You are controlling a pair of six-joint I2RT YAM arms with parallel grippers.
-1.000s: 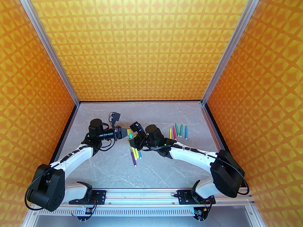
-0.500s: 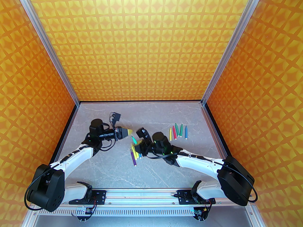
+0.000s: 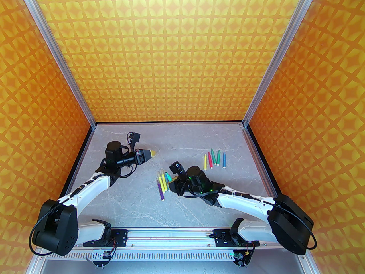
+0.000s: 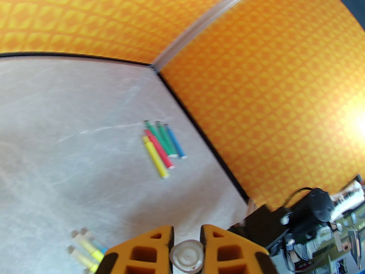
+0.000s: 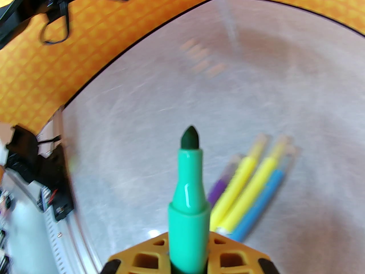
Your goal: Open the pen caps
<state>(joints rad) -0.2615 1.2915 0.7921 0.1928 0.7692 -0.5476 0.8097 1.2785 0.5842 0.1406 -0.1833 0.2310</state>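
The left pincer (image 3: 152, 153) hangs over the far left part of the surface (image 3: 199, 204). Its jaws are nearly together and they hold a cap (image 4: 186, 257), a clear little tube; the left wrist view looks at its round end between the yellow fingers (image 4: 159, 247).

The right pincer (image 3: 172, 183) is near the middle of the surface, well apart from the left one. It is closed tight on a green pen (image 5: 188, 198). This pen has no cap: its dark pointed tip sticks out past the fingers, toward the far left.

Just beside the right pincer, on its left side, four capped pens (image 3: 163, 185) lie close together on the surface: one purple, two yellow, one blue. Their pale caps are on and point to the far side.

Five open pens (image 3: 214, 159) lie in a row further right and back, with bare tips: yellow, red, two green, blue. No pincer touches them.
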